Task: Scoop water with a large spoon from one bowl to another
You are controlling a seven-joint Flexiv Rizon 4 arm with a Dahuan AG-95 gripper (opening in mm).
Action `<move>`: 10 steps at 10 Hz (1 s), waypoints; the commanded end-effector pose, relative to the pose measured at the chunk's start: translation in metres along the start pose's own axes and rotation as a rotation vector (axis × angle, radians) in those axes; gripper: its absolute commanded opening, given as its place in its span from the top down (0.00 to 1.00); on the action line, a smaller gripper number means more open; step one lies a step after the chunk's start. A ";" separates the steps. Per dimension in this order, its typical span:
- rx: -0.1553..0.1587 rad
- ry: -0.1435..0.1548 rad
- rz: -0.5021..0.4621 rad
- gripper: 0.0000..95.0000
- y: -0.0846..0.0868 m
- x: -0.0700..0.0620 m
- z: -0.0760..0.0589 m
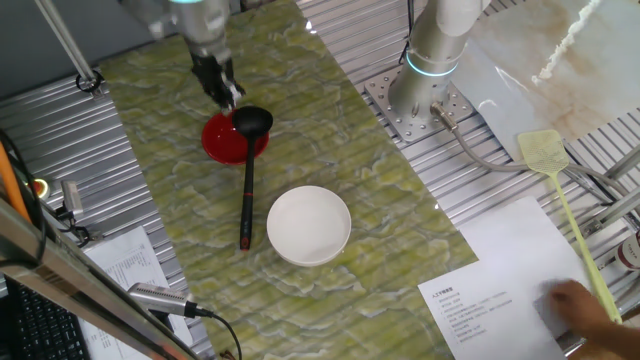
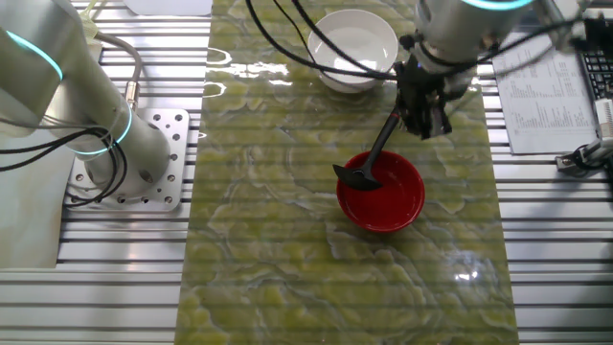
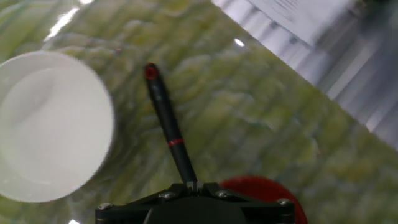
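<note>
The large spoon [image 1: 247, 180] is a black ladle. Its round head [image 2: 356, 174] sits at the rim of the red bowl [image 2: 393, 206], and its long handle [image 3: 166, 121] slants toward the white bowl [image 1: 308, 226], ending in a red tip. My gripper [image 1: 230, 96] hangs over the red bowl's far edge. In the hand view my gripper [image 3: 194, 185] is shut on nothing, high above the ladle. In the other fixed view my gripper [image 2: 422, 123] hides the handle's upper part. I cannot make out water in either bowl.
A yellow-green fly swatter [image 1: 560, 190] lies at the right beside a printed sheet [image 1: 500, 285], where a person's hand [image 1: 585, 305] rests. The arm's base [image 1: 430, 75] stands beside the green mat [image 1: 350, 150]. A second arm base [image 2: 124, 144] and papers [image 2: 546, 86] flank the mat.
</note>
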State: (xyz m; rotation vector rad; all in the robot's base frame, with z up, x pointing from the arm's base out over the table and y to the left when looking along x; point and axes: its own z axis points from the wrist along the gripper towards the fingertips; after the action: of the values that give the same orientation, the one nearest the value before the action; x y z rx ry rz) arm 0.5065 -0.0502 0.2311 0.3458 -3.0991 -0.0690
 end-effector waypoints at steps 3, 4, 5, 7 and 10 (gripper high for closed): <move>-0.021 -0.013 0.086 1.00 -0.002 0.001 -0.006; -0.010 -0.041 0.097 1.00 -0.002 0.000 -0.007; 0.002 -0.064 0.102 1.00 -0.001 0.000 -0.007; 0.037 -0.072 0.115 1.00 -0.001 0.000 -0.008; 0.037 -0.085 0.130 1.00 -0.002 0.000 -0.006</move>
State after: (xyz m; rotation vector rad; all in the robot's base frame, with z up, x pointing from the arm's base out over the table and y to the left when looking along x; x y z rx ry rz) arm 0.5081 -0.0525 0.2360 0.1350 -3.1990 -0.0009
